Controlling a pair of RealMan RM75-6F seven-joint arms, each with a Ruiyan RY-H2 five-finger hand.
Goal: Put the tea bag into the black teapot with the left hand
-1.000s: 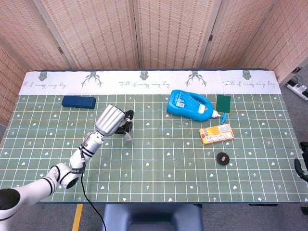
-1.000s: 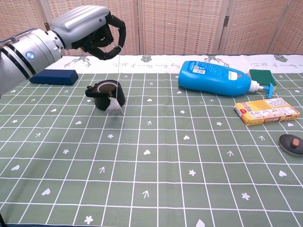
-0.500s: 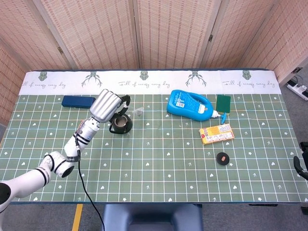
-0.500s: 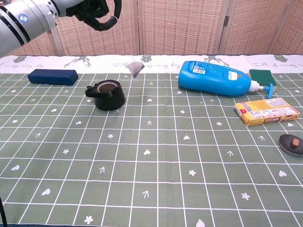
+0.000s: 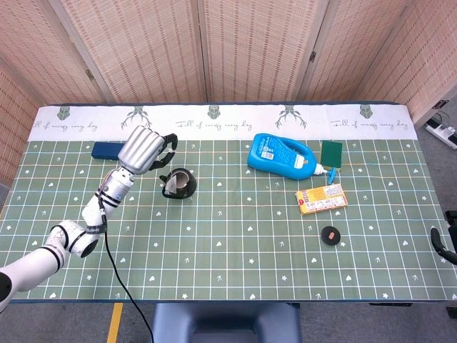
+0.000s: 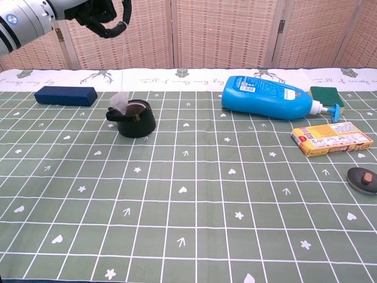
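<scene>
The black teapot point(image 5: 178, 184) point(image 6: 135, 119) stands open-topped on the green checked cloth, left of centre. My left hand point(image 5: 143, 149) point(image 6: 97, 12) is raised above and to the left of it, fingers curled, pinching the tea bag's string. The white tea bag point(image 6: 121, 102) hangs on that string just over the pot's left rim, by the spout. Whether it touches the rim I cannot tell. At the right edge of the head view a dark part of my right hand point(image 5: 440, 241) shows; its fingers are not readable.
A blue detergent bottle point(image 5: 281, 155) point(image 6: 266, 96) lies at the back right with a green sponge point(image 5: 331, 152) beside it. A yellow box point(image 5: 321, 198) and a small black lid point(image 5: 330, 235) point(image 6: 361, 178) lie right of centre. A dark blue case point(image 5: 106, 149) point(image 6: 65, 95) lies at the back left.
My left hand has moved left and back, carrying the tea bag. The bag swung from in front of the pot, up behind it, and now hangs at the pot's left rim.
</scene>
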